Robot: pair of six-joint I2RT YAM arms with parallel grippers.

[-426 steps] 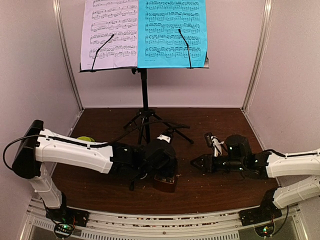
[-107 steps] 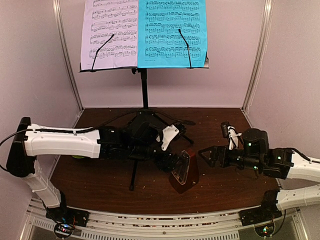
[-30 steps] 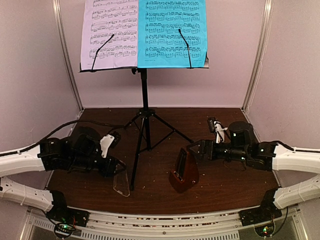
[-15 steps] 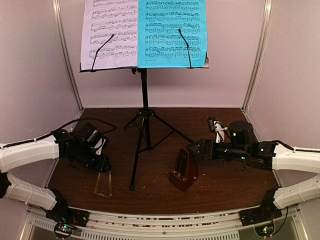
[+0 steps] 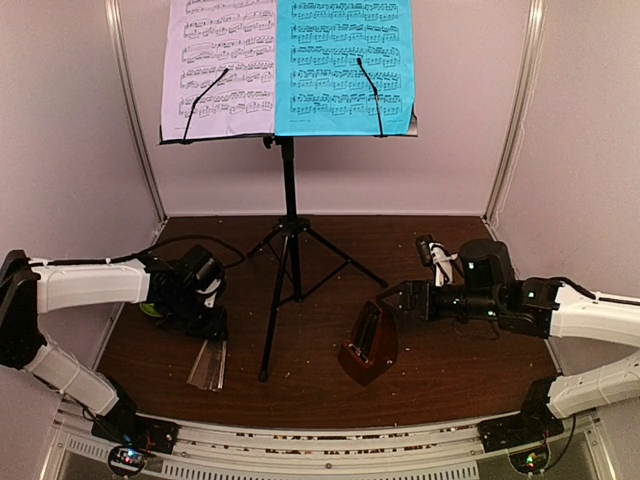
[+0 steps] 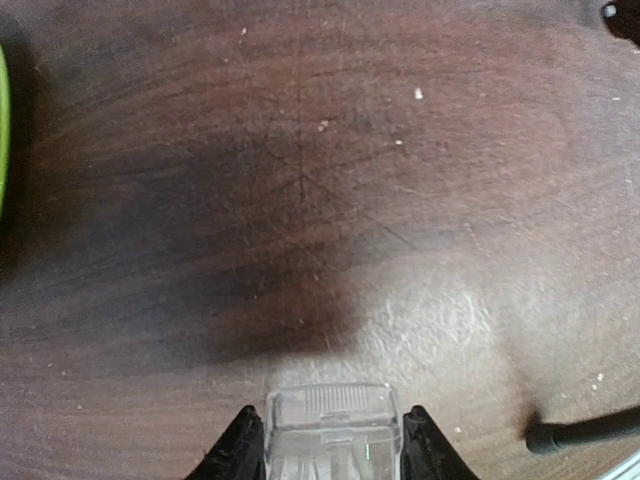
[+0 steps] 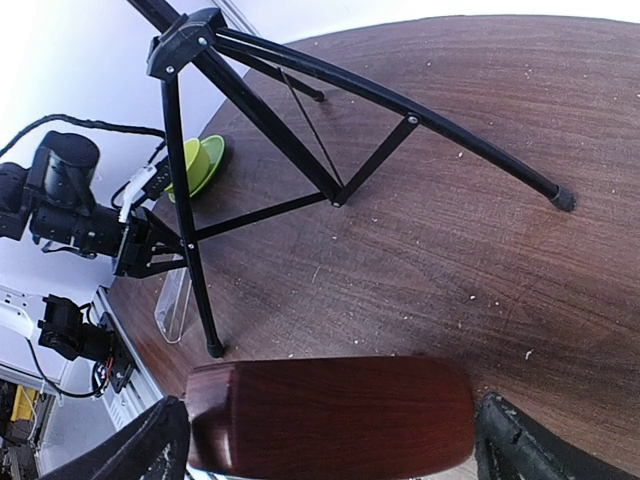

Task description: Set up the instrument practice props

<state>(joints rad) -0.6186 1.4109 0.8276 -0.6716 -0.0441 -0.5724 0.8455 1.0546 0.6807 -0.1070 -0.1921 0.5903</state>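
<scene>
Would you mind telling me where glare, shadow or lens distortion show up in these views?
Left wrist: pale glare on the dark wooden table, a shadow beside it. Right wrist: the black tripod music stand has legs curved by lens distortion. Top external: evenly lit, sharp.

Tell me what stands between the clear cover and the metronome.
The music stand's near tripod leg, foot on the table; the top view shows it between clear cover and metronome.
</scene>
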